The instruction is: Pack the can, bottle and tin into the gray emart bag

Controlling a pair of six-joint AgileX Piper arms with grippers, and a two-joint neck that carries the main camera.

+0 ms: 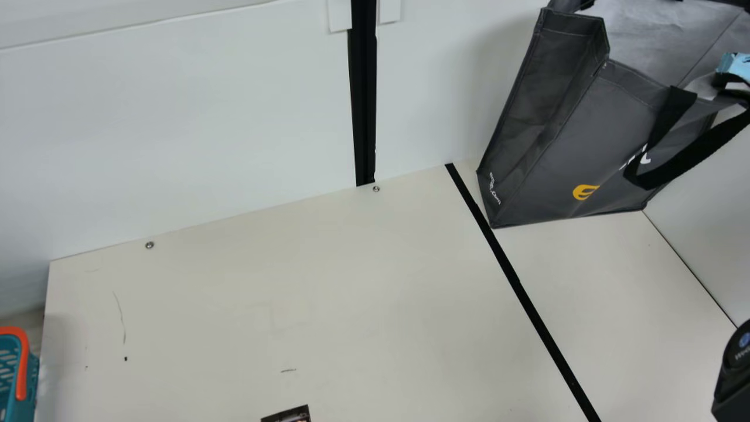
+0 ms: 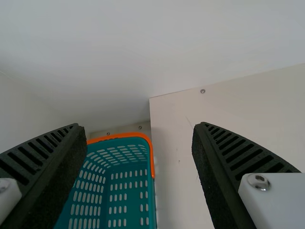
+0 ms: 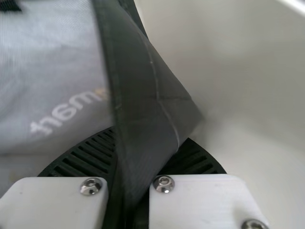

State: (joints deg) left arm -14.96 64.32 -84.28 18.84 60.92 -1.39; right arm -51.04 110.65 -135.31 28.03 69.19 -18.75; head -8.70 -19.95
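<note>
main view, at its left edge: a teal plastic basket with an orange rim (image 1: 22, 375) stands just beside the cream table (image 1: 263, 293). in the left wrist view the left jaws (image 2: 139, 126) are wide open with nothing between them, the basket beyond. at the table's near edge lies a dark printed item (image 1: 288, 416), too little of it in sight to name.

at the far right the gray emart bag (image 1: 592, 146), fabric with black handles, stands upright on the table. a light-blue item (image 1: 735, 64) shows at its right side. whether the can, bottle and tin are inside, i cannot tell. the right jaws (image 3: 138, 167) are closed on a fold of the bag's gray fabric.

the step in hand looks like managing the bag by that fold. to do it well, i would grip firmly but draw gently outward, so the mouth spreads and the base stays flat. a hard tug could tip the bag or let the thin cloth slip. any loose handle should hang outside, clear of the opening.
</note>
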